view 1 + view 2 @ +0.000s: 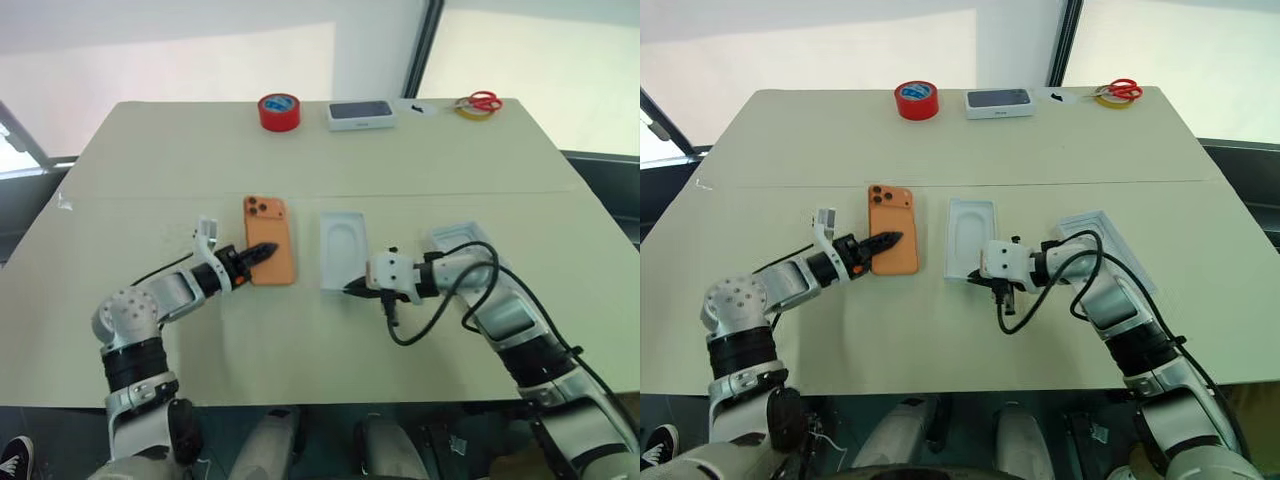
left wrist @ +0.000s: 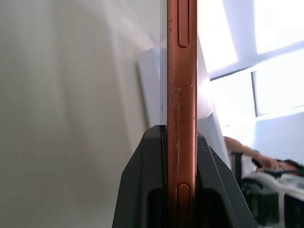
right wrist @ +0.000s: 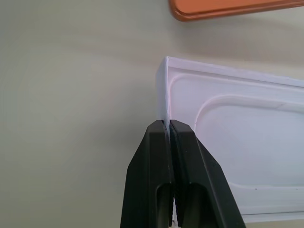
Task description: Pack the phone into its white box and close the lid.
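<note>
- left gripper (image 1: 262,252) clamped on the phone (image 1: 270,252) by its near long edge; fingers (image 2: 142,190) pinch both faces, lens cluster at the far end from the grip.
- right gripper (image 3: 167,127) closed tight on the thin rim of a white tray with oval recess (image 1: 343,248), at its near corner.
- phone just beyond that tray's edge from the right gripper, not touching it.
- white open box piece (image 1: 462,240) behind the right wrist, partly covered by the arm; base or lid, cannot tell.
- far past both grippers at the table (image 1: 150,160) edge: red tape roll (image 1: 279,111), white box with dark phone picture (image 1: 361,114), red-handled scissors (image 1: 478,103).
</note>
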Action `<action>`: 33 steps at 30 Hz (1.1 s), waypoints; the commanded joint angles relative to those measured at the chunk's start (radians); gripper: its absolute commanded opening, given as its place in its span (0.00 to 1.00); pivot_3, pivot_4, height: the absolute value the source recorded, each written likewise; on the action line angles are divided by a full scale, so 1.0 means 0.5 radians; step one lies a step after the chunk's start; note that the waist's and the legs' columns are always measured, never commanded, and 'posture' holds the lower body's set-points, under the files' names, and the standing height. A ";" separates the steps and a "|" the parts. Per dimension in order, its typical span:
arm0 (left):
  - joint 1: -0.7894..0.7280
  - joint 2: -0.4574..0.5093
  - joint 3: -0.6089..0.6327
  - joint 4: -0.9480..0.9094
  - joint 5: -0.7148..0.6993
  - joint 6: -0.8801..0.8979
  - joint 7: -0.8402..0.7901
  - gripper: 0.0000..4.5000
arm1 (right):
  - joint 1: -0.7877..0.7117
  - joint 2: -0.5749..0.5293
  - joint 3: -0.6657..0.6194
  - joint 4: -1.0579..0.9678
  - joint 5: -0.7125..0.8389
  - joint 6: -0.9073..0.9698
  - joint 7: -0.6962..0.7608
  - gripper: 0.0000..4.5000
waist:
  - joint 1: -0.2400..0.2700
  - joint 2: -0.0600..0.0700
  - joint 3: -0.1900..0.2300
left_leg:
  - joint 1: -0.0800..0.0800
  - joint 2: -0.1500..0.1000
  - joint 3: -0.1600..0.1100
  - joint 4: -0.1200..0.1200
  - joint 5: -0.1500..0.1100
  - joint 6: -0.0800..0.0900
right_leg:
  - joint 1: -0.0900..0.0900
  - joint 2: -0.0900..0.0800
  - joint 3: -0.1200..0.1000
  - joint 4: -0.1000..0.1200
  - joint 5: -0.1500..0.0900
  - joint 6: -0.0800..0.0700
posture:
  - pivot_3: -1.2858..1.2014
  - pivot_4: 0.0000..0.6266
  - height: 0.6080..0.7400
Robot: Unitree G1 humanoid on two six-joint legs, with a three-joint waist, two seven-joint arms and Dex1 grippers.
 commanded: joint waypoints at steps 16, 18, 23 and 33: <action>-0.027 -0.167 -0.153 -0.012 -0.158 -0.046 0.062 0.00 | -0.039 -0.032 -0.200 -0.237 0.202 0.140 -0.092 0.65 | 0.003 -0.001 0.002 | 0.000 -0.002 0.000 0.001 0.000 0.000 | 0.000 0.000 0.000 0.001 0.000 0.000 | 0.52 0.24 0.97; -0.054 -0.170 -0.198 0.028 -0.136 -0.067 0.034 0.00 | -0.037 -0.101 -0.289 -0.161 0.242 0.080 -0.079 0.65 | 0.012 -0.002 0.002 | 0.000 -0.002 0.000 0.002 0.000 0.000 | 0.001 0.000 -0.001 0.001 0.000 0.000 | 0.52 0.24 0.97; -0.116 -0.158 -0.330 0.186 -0.047 -0.160 -0.067 0.00 | -0.046 -0.208 -0.423 0.063 0.270 -0.115 -0.084 0.65 | 0.032 -0.002 0.002 | 0.000 -0.002 0.001 0.002 0.000 0.000 | 0.002 -0.001 0.000 0.000 0.000 0.000 | 0.52 0.24 0.97; -0.227 -0.141 -0.486 0.451 0.071 -0.219 -0.215 0.00 | -0.017 -0.205 -0.399 0.088 0.208 -0.208 -0.187 0.65 | 0.035 -0.002 0.003 | -0.001 -0.001 0.001 0.002 0.000 0.000 | 0.000 -0.001 0.000 0.000 0.000 0.000 | 0.52 0.24 0.97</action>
